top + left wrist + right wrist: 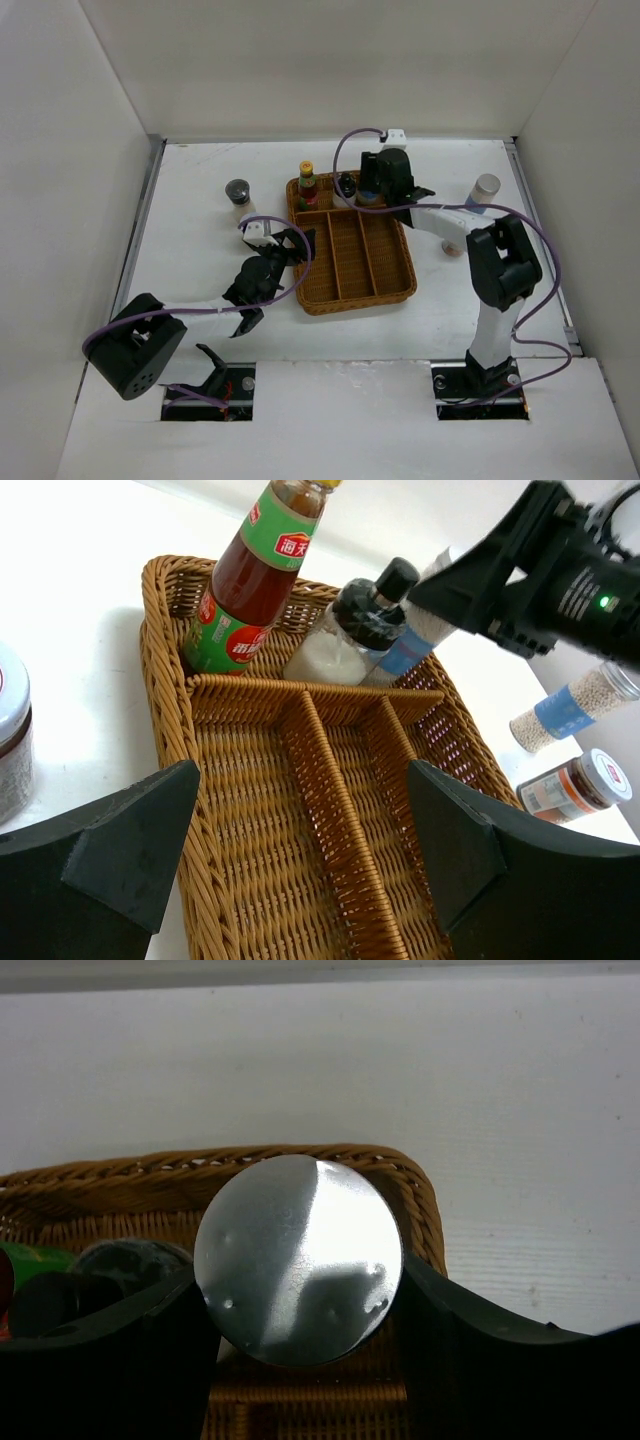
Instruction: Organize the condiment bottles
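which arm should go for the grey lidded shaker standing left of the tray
Left, most likely. The left fingers are open and empty by the left rim of the tray, on the same side as the shaker. The right fingers are closed on the silver-lidded bottle over the back compartment.

White bench (200,180). Wicker tray (380,270) sits on it near centre. Grey-lidded shaker (238,193) stands on the bench at the tray's 10 o'clock, apart from it. Blue-banded bottle (483,190) upright at 2 o'clock. White-lidded jar (578,785) near it, about 3 o'clock.
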Tool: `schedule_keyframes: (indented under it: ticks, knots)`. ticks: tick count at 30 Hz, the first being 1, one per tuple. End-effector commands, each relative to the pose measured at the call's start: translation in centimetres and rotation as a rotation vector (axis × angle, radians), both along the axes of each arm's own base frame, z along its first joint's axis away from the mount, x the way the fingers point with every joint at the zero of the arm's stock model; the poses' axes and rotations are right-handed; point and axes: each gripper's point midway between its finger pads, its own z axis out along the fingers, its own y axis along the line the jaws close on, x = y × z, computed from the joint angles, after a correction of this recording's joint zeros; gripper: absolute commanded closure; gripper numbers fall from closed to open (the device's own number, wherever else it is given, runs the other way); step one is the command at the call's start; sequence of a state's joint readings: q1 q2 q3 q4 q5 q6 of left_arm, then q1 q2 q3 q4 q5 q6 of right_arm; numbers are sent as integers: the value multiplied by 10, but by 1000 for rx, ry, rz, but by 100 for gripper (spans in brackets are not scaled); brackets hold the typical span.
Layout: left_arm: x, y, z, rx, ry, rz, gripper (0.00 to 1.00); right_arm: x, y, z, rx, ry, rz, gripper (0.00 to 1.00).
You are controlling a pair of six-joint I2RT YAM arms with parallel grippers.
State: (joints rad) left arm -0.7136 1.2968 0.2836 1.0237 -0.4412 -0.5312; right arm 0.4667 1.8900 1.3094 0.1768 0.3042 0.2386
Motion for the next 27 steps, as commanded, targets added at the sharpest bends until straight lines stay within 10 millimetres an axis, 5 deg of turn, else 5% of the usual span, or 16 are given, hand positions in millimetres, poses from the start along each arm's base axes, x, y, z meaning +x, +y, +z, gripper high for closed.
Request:
schedule_keyframes:
  ticks: [1,3,7,12,19,24,26,27]
  knots:
    - [3,2,22,-51,-55,14,16,14,12,50,62,-129,0,45]
    - [2,2,26,-56,-64,11,16,11,13,40,42,-115,7,43]
    - [5,5,24,-52,-59,23,16,6,12,33,49,-104,-2,22]
    - [6,7,26,-49,-61,37,16,1,9,54,81,-138,-10,8]
    - [10,22,42,-27,-62,104,15,-13,2,96,137,-199,-25,4]
    - [10,51,69,27,-56,229,12,-52,-20,131,233,-261,-72,1]
    - [11,67,75,85,-14,303,11,-69,-30,131,274,-270,-94,6]
    - [11,78,75,115,15,347,10,-81,-35,126,303,-270,-98,17]
